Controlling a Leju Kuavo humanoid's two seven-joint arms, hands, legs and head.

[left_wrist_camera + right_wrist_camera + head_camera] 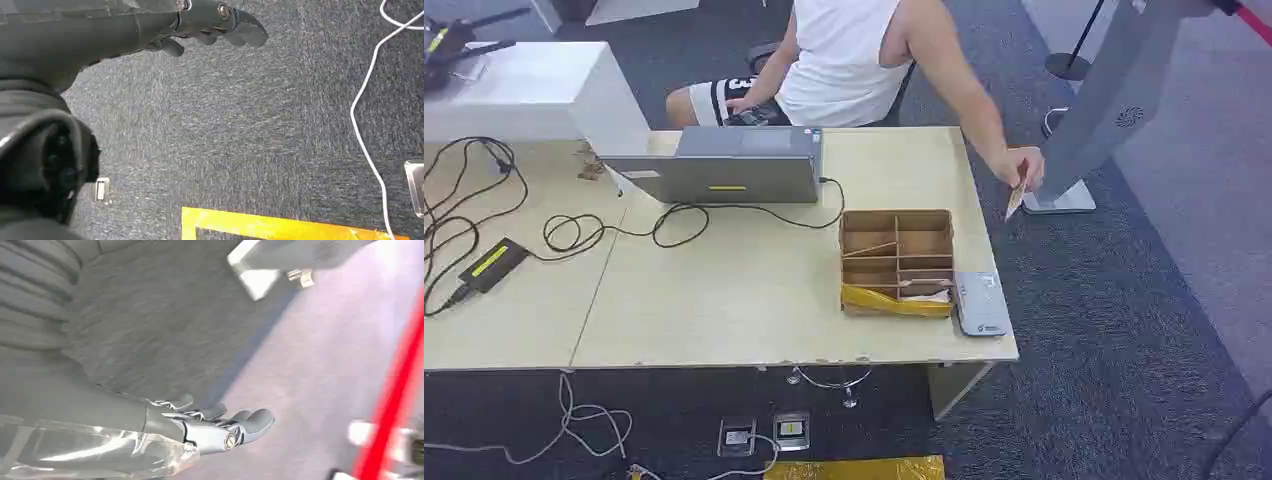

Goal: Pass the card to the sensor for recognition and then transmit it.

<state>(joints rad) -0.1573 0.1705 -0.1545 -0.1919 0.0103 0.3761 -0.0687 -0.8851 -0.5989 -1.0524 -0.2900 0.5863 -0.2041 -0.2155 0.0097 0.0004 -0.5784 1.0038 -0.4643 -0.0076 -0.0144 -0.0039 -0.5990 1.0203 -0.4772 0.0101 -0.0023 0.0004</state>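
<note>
Office: desk (724, 300), laptop (734, 165), carpet (1124, 330)

1. The small thin tan card (1016, 199) is pinched in a person's hand, held edge-down and tilted, past the table's far right corner.
2. The flat grey rectangular sensor (980, 303) lies on the table's right edge, touching the cardboard box's right side.

Your left hand (210, 30) hangs above the carpet (240, 125), its fingers (247, 31) loosely extended and apart, holding nothing. Your right hand (220, 427) also hangs over the carpet, its fingers (257, 420) slightly curled and apart, nothing in its grasp.
</note>
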